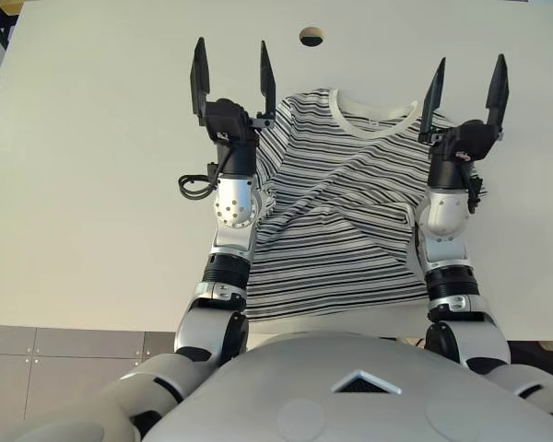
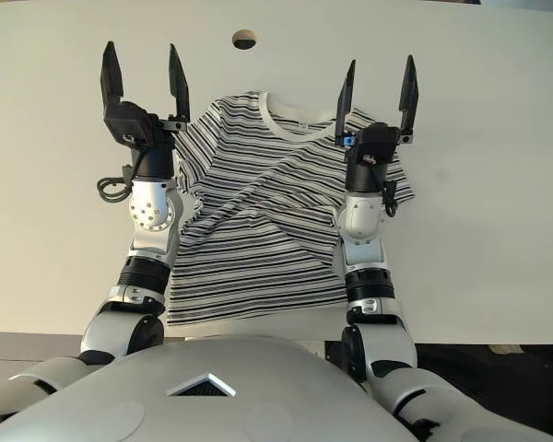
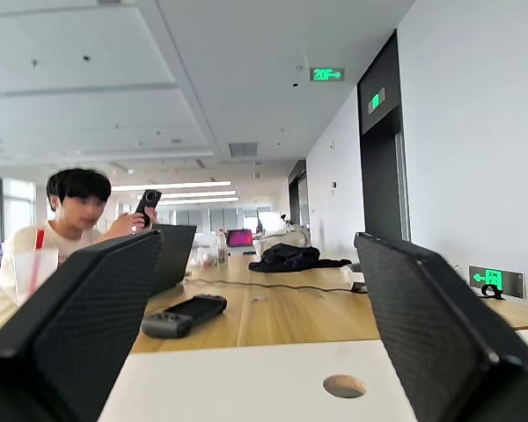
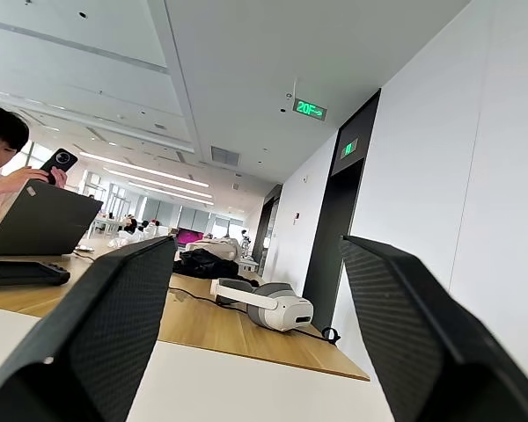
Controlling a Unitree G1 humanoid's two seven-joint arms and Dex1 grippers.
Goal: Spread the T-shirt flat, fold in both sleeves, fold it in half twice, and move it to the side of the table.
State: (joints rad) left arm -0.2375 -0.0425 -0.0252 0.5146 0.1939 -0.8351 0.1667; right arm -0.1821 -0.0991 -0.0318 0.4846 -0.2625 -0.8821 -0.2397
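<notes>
On the white tabletop [image 1: 92, 184], a black-and-white striped T-shirt [image 1: 341, 212] lies between the two arms, with its cream collar [image 1: 378, 118] at the far side and its hem at the near edge. The cloth is not quite flat: slanting creases run across the chest and the middle is rumpled. The left arm lies over the shirt's left edge. The right arm lies over its right side, where a bit of sleeve [image 1: 480, 189] shows just right of the wrist. The left pincer [image 1: 232, 46] stands at the shirt's far left shoulder, its two dark fingers spread wide and holding nothing. The right pincer [image 1: 470, 61] stands at the far right shoulder, likewise spread wide with nothing between its fingers. Whether either one touches the cloth I cannot tell. A round hole [image 1: 311, 36] sits in the tabletop beyond the collar. A black cable [image 1: 194, 184] loops out from the left arm over bare tabletop, just left of the shirt.
</notes>
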